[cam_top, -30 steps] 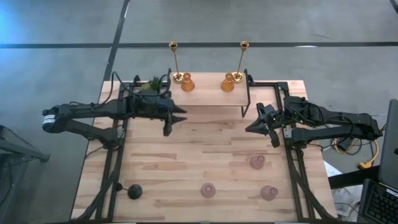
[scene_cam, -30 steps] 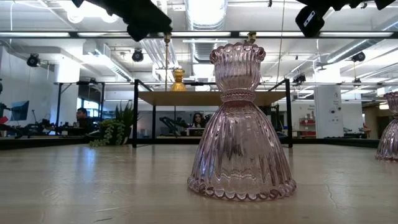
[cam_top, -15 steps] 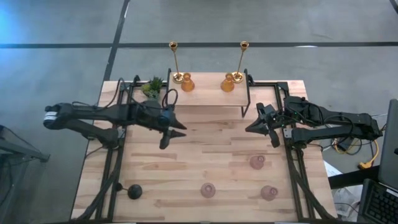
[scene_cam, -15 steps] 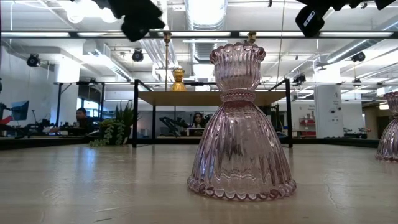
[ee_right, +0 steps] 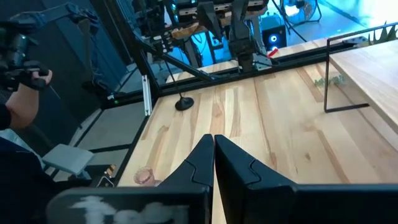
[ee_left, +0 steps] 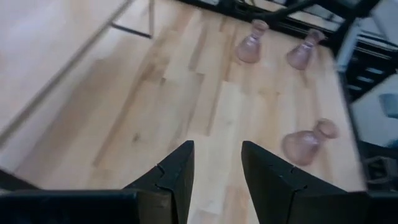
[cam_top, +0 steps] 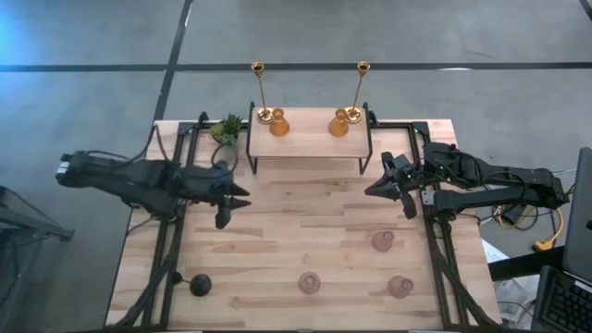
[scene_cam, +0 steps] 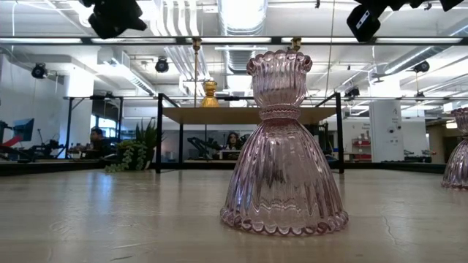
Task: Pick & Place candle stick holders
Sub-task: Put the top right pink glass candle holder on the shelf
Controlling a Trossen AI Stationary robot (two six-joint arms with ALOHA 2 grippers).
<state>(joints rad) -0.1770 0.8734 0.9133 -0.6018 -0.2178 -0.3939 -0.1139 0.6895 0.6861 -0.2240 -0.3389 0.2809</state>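
Left tool has pulled back from the shelf toward the tabletop's left side, fingers parted and empty. Right tool waits closed, holding nothing; three pink holders and the black one remain unplaced.

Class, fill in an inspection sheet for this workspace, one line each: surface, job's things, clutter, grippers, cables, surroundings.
Surface: wooden table with a raised shelf at the far edge.
Job's things: two brass sticks and two amber holders on the shelf; three pink holders upright at the near right; black holder at the near left.
Clutter: small potted plant beside the shelf.
Grippers: left gripper over the table's left half, jaws apart, empty; right gripper at the right, jaws shut, empty.
Cables: yellow cable off the table's right side.
Surroundings: office beyond; seated people in the low view.
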